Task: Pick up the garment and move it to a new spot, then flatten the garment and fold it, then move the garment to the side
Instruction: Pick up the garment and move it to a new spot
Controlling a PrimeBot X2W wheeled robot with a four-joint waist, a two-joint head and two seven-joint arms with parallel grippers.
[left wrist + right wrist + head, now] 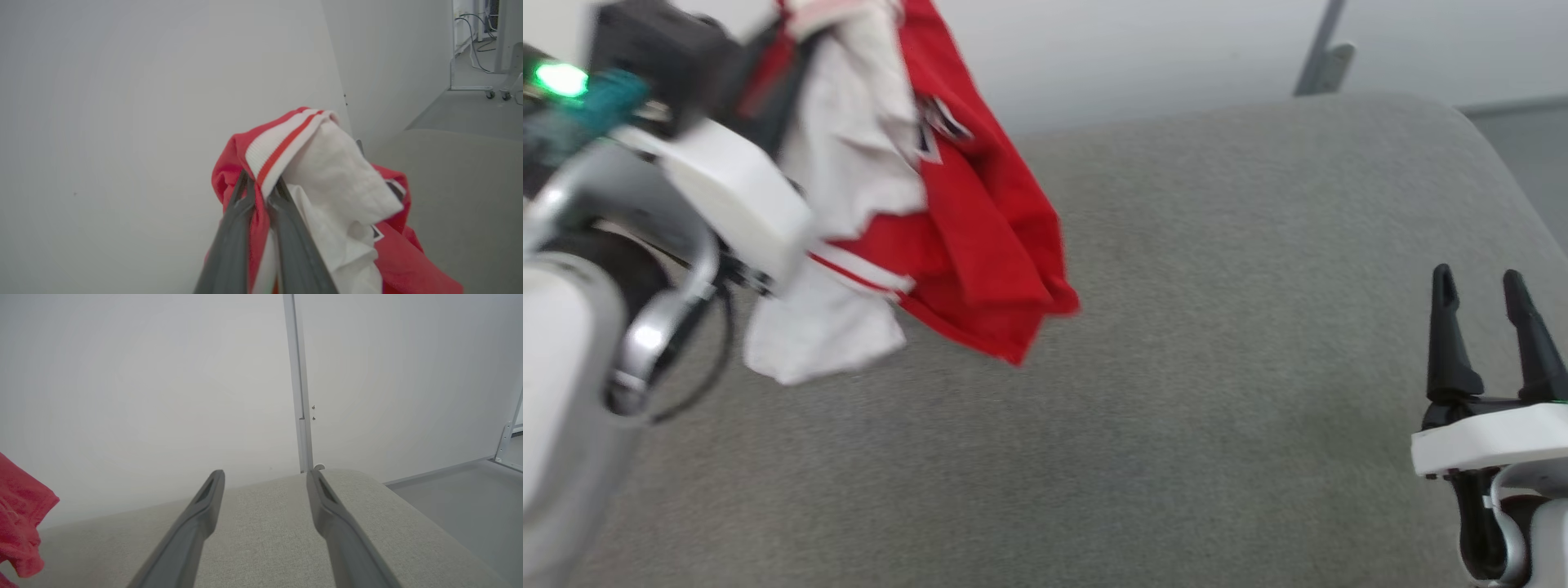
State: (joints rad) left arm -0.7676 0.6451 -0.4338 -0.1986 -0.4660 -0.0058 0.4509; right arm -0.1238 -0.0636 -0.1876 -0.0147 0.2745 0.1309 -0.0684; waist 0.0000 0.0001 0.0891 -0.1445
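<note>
You're looking at a worktop (1217,408) covered in grey woven fabric (padded, judging by its soft edge); its far right corner is rounded, and its back edge meets the white wall (1160,57).

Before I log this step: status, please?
Left gripper shut on red-and-white T-shirt, hanging above grey cushion. Right gripper open, empty. No obstacle seen.

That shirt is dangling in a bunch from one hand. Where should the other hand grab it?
Probably the red bottom corner of the shirt, coming in from the right: it hangs loose below the left hand and its pinch, above the grey cushion, nearest the open right hand.
</note>
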